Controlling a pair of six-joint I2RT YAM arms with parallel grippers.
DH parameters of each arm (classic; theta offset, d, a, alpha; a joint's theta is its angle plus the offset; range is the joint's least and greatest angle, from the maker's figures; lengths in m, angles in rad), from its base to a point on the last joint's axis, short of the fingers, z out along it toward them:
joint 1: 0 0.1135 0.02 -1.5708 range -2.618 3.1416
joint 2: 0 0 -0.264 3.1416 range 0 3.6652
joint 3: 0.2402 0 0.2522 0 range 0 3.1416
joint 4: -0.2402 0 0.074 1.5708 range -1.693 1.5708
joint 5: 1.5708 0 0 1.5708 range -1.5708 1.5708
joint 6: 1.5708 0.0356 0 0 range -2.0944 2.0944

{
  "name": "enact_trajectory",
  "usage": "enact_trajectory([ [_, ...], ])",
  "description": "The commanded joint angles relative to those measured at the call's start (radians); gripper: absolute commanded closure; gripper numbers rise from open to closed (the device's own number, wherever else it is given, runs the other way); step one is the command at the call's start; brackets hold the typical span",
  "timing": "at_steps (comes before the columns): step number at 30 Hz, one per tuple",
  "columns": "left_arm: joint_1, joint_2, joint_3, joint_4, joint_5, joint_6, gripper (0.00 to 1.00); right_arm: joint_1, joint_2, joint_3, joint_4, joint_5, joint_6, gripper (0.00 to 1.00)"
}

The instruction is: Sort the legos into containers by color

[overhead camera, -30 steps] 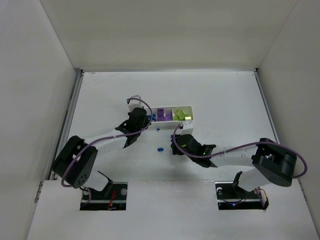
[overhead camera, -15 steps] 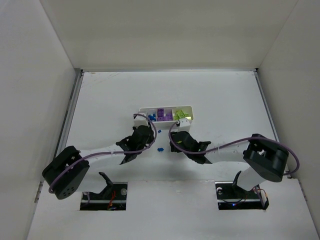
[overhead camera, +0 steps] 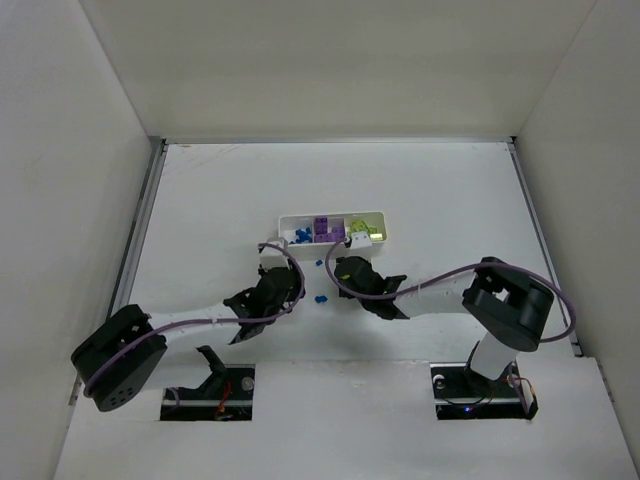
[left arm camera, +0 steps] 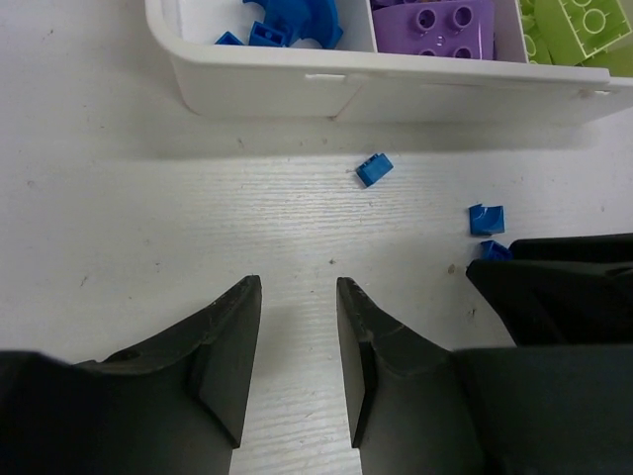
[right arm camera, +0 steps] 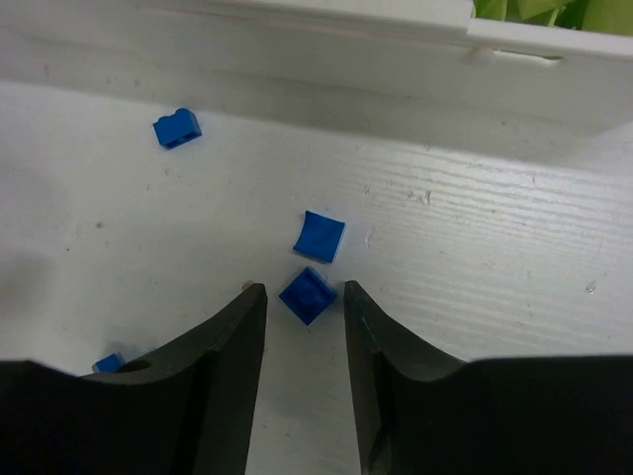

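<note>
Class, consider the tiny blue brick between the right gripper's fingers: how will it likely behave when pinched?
The blue brick looks like hard plastic, so it probably won't squash. Being tiny, it is likely light and may skid on the table. Lying corner-on to the fingers, it might twist when squeezed.

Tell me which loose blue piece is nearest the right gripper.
The blue piece between the fingertips of the right gripper; the others lie farther off.

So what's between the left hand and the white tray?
In the left wrist view, one tiny blue brick lies between the left hand and the tray; the rest is bare.
</note>
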Motion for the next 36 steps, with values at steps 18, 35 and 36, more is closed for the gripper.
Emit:
enact_trajectory([
  [18, 0.031, -0.177, -0.066, 0.017, -0.016, -0.054, 0.59, 0.028, -0.17, 0.097, -0.081, 0.02, -0.051, 0.75],
  [35, 0.053, -0.293, -0.097, -0.083, -0.017, -0.079, 0.57, -0.05, 0.202, 0.59, -0.027, -0.154, -0.16, 0.59],
  [36, 0.051, -0.271, -0.089, -0.069, -0.017, -0.077, 0.57, -0.051, 0.192, 0.588, -0.027, -0.154, -0.16, 0.55],
])
